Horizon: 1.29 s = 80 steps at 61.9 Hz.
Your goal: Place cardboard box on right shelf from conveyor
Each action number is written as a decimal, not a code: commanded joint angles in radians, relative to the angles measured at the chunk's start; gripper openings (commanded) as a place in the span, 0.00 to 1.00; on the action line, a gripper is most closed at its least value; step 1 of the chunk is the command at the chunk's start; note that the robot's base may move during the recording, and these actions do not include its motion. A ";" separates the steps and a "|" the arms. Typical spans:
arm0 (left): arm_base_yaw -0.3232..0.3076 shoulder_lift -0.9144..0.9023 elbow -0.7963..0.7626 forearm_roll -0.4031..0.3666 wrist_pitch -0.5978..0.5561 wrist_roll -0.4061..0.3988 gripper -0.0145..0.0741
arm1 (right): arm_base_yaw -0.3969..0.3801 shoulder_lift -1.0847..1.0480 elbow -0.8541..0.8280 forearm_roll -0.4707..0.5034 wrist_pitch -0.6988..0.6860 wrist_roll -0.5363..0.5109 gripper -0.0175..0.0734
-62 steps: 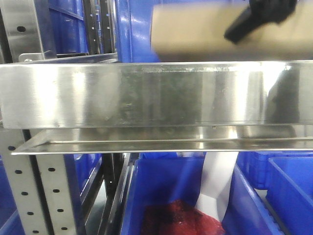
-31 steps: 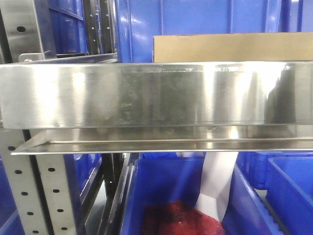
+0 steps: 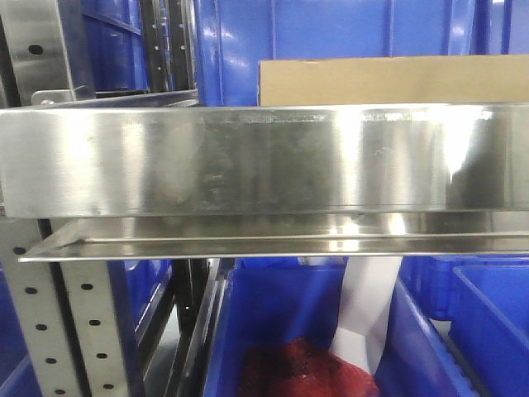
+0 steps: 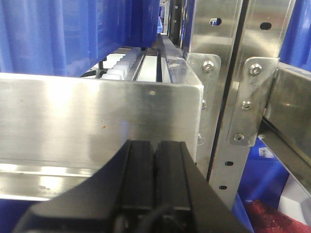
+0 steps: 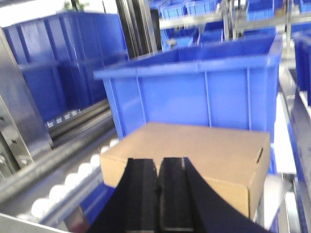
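The tan cardboard box (image 3: 388,80) lies flat on the right shelf (image 3: 248,161), its top edge showing above the shiny steel front lip. From the right wrist, the cardboard box (image 5: 204,148) rests beside white rollers, just in front of a blue bin. My right gripper (image 5: 159,162) is shut with nothing between its fingers, hovering at the box's near edge. My left gripper (image 4: 155,143) is shut and empty, facing a steel lip well to the left of the box. The conveyor is out of view.
A large blue bin (image 5: 194,92) stands right behind the box. White rollers (image 5: 73,182) run along the box's left side. Grey perforated uprights (image 4: 228,97) stand right of my left gripper. Below the shelf sit blue bins (image 3: 281,331) holding something red.
One second ago my right gripper held the box above the shelf lip. Half a second ago the box was down on the shelf and the gripper had left the front view. Nothing has moved since.
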State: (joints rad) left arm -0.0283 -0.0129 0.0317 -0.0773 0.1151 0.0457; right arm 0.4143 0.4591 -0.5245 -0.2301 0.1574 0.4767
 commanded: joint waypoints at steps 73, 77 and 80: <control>0.002 -0.014 0.009 -0.006 -0.089 0.000 0.03 | -0.355 -0.220 0.184 0.313 -0.096 -0.531 0.27; 0.002 -0.014 0.009 -0.006 -0.089 0.000 0.03 | -0.385 -0.274 0.236 0.317 -0.096 -0.531 0.27; 0.002 -0.014 0.009 -0.006 -0.089 0.000 0.03 | -0.406 -0.319 0.280 0.328 -0.096 -0.531 0.27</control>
State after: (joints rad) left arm -0.0283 -0.0129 0.0317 -0.0773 0.1151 0.0457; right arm 0.0427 0.1876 -0.2724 0.0830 0.1598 -0.0441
